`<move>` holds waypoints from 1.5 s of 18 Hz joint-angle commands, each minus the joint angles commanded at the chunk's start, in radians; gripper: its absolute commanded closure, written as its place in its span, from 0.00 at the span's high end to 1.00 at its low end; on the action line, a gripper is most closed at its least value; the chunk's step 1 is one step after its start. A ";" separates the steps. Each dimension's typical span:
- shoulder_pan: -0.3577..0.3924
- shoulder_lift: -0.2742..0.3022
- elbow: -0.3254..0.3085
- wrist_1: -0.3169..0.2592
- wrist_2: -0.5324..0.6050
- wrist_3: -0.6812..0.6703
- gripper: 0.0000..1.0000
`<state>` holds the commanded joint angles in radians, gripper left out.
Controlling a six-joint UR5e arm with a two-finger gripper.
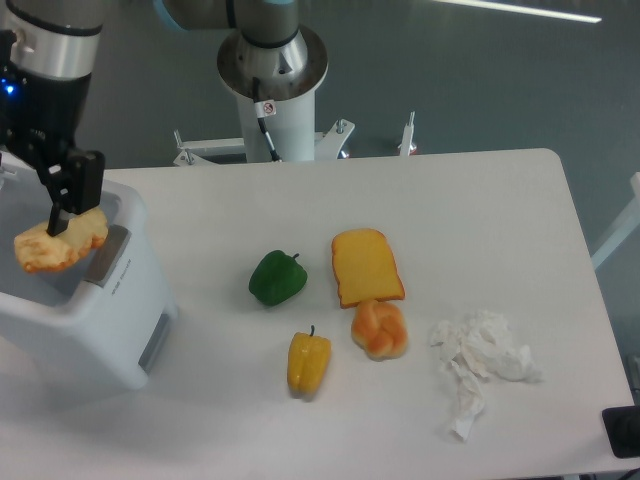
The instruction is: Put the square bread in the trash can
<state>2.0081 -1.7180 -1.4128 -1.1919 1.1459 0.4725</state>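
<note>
Square bread [60,240] hangs pinched in the gripper [62,222], just below it and over the open trash can [95,330]; carrying looks done, only release remains.

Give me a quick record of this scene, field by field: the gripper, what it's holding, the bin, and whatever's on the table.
gripper: shut on a pale, ragged bread piece, above the trash can's opening
trash can: white, at the table's left edge
square bread: flat on the table, near the middle, untouched
bread roll: just in front of the square bread
green pepper: left of the square bread
yellow pepper: in front of the green pepper
crumpled tissue: on the right
task state: square bread not yet in the trash can
</note>
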 joint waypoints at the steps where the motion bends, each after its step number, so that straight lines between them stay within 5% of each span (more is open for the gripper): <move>1: -0.018 -0.008 0.000 0.000 0.000 -0.011 1.00; 8: -0.048 -0.025 0.000 0.002 0.003 -0.049 1.00; 21: 0.034 -0.017 0.003 -0.002 0.014 -0.012 1.00; 27: 0.171 -0.005 0.009 -0.003 0.057 0.089 1.00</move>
<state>2.1795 -1.7227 -1.4036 -1.1950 1.2025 0.5611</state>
